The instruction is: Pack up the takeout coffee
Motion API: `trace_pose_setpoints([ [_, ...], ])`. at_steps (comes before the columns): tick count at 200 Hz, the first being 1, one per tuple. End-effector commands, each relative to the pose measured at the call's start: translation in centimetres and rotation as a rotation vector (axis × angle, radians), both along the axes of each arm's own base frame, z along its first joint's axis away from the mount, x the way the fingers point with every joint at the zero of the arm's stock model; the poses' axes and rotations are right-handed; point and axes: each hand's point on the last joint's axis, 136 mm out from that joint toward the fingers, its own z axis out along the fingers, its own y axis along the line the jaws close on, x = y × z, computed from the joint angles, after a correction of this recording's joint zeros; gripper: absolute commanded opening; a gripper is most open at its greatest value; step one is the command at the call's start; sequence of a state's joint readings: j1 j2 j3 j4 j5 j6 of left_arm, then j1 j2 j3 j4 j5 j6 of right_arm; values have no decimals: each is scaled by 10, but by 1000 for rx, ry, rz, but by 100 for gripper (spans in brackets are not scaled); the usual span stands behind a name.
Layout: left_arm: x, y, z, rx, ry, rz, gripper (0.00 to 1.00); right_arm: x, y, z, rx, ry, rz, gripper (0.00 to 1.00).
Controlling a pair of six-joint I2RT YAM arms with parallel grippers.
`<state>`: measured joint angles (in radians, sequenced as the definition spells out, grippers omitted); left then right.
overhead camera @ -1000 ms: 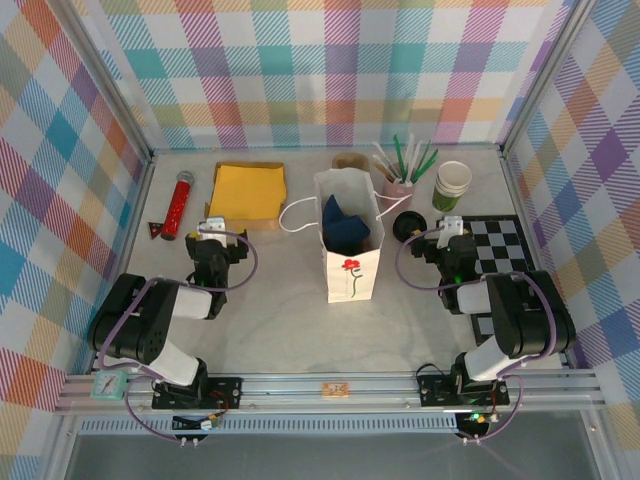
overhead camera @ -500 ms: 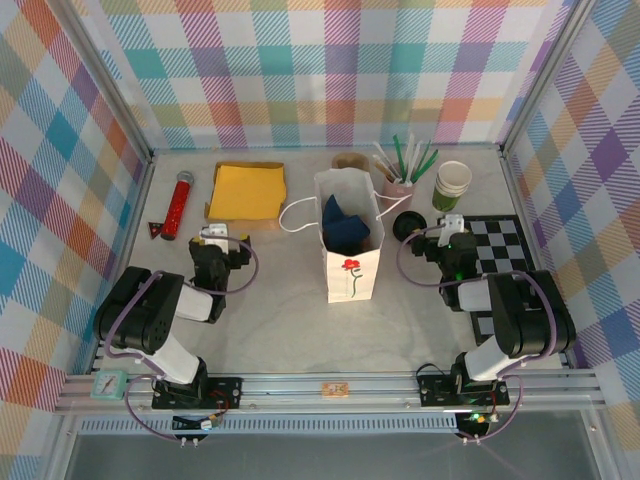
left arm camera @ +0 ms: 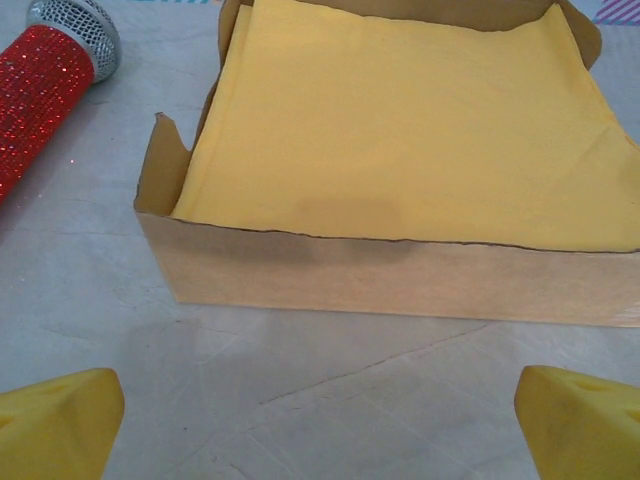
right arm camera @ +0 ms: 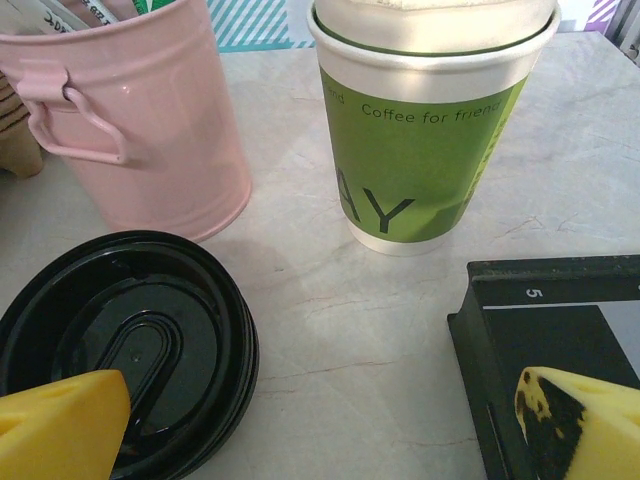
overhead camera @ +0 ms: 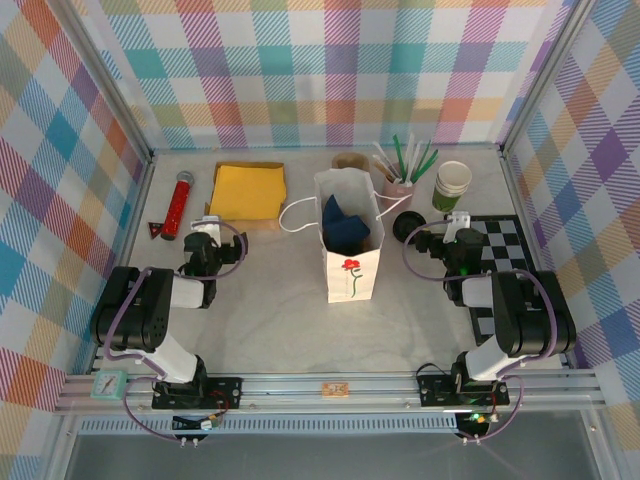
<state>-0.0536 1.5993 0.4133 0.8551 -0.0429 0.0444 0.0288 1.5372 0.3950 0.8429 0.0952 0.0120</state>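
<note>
Two grippers stand released and empty: left gripper, right gripper. Locate the takeout coffee at 3 o'clock from the white bag. Treat it as light and crushable; grip gently beneath the rim.

One paper bag, one pink bucket, one stack of black lids, one microphone.

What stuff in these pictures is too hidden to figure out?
- Top view: the dark blue thing in the white bag; the bag's walls hide most of it.
- Right wrist view: anything under the black lids; the lids cover it.
- Top view: the brown thing behind the bag, small and partly blocked.
</note>
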Motion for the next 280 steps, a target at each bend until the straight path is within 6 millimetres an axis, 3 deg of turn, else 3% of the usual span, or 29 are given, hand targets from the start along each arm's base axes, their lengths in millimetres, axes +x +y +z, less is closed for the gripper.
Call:
trace_pose_setpoints([
  [1, 2, -2, 7, -23, -12, -14, 100, 3, 1, 5, 17, -11, 8, 99],
  [58, 2, -3, 7, -22, -16, -17, 100, 2, 2, 4, 18, -10, 9, 99],
  [70, 2, -2, 7, -21, -14, -15, 100, 2, 18, 4, 27, -1, 115, 99],
  [83, 1, -10, 8, -25, -23, -64, 100, 0, 22, 5, 29, -15, 142, 99],
  [280, 0, -10, 8, -47, -24, -80, 100, 1, 17, 4, 63, 3, 140, 99],
])
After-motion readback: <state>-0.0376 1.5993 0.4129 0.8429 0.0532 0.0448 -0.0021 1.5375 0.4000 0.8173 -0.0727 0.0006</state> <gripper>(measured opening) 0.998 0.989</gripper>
